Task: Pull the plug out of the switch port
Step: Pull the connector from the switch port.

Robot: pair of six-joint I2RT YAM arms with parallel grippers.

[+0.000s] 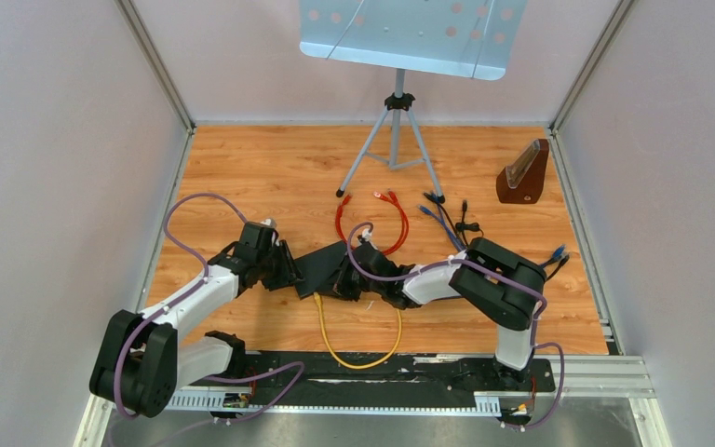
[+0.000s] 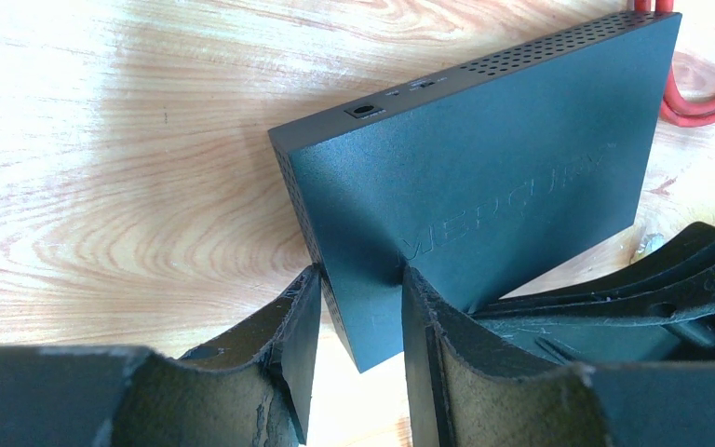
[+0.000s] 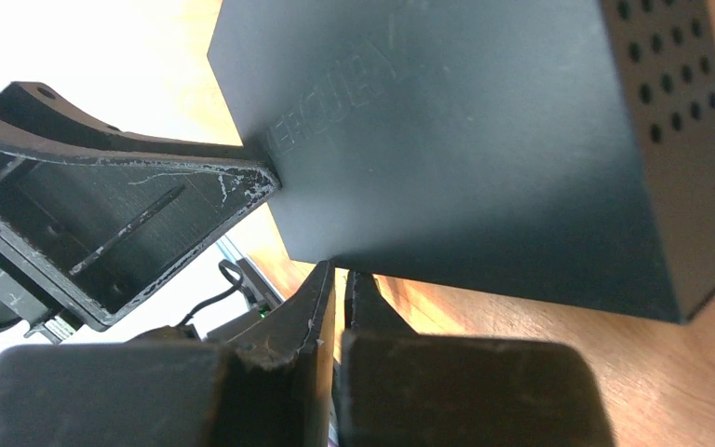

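The left hand (image 2: 361, 279) is clamped on a corner of the black switch (image 2: 484, 158), which sits wedged between its fingers. The right hand (image 3: 340, 284), at the switch's 3 o'clock, has its fingers nearly together under the switch's edge. Whether they hold anything cannot be told. The switch sits mid-surface (image 1: 270, 168). A yellow cable (image 1: 320, 321) leaves its 6 o'clock edge, and the plug itself is visible. A red cable (image 1: 404, 222) lies at 1 o'clock.

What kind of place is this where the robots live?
Probably a robot testing booth, not a home: plain walls box in a wooden table, the arms' mounting rail is bolted at its edge, and spare network cables lie around.
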